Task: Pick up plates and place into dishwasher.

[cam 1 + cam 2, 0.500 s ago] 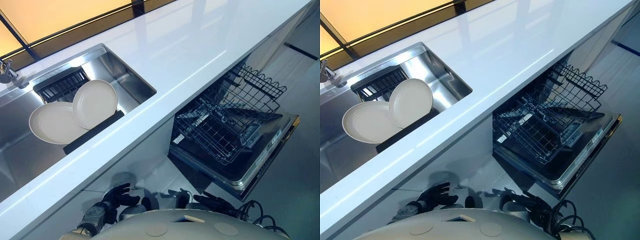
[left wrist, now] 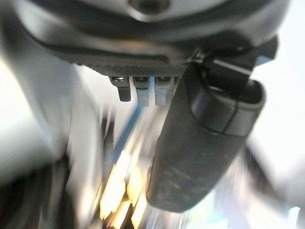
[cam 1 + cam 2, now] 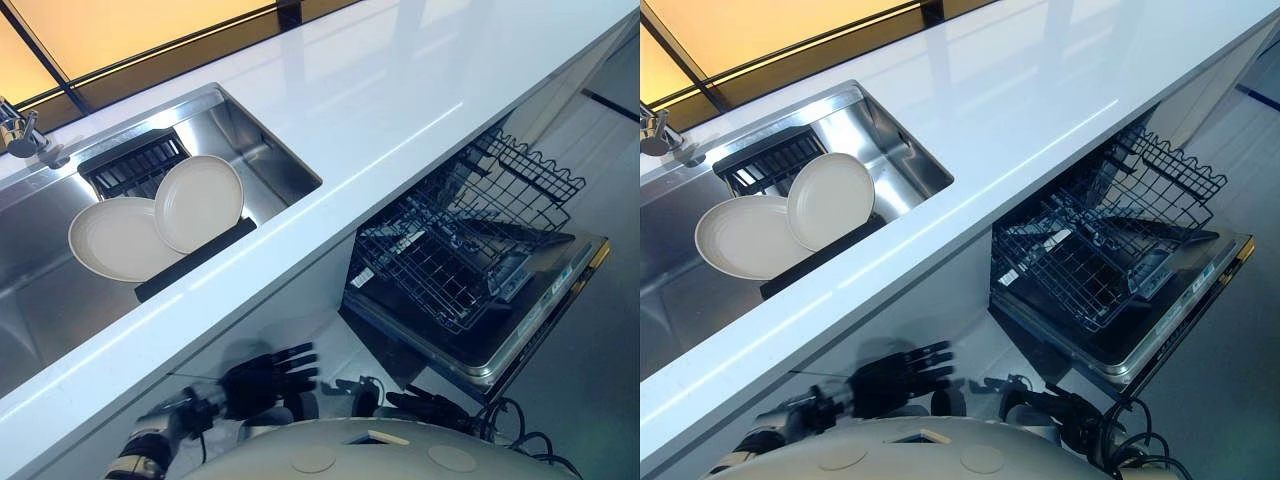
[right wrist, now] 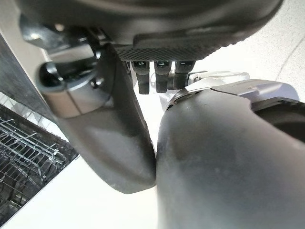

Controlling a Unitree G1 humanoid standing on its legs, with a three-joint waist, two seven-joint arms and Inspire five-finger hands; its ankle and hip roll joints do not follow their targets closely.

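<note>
— What does the sink hold?

— Two pale plates, both inside the basin. The left plate lies towards the sink's left. The right plate stands tilted and overlaps the left plate's right edge. Behind them, at the back of the sink, sits one black drainer rack, and one black strip runs under the plates along the sink's near side. One tap stands at the sink's back left corner.

— And the dishwasher?

— One dishwasher, under the counter and to the right of the sink, its door dropped open. One wire basket is drawn out over the door.

— The hands?

— The left hand hangs below the counter edge, in front of the sink. Its fingers are stretched straight and spread, holding nothing. The right hand is lower and to the right of the sink, with loose fingers and nothing in them.

— What differs from half a second ago?

— The left hand has risen towards the counter edge and its fingers are spread as before. The right hand is about where it was. The whole view has slid a little, so the camera moved. The plates lie in the sink as before.
</note>
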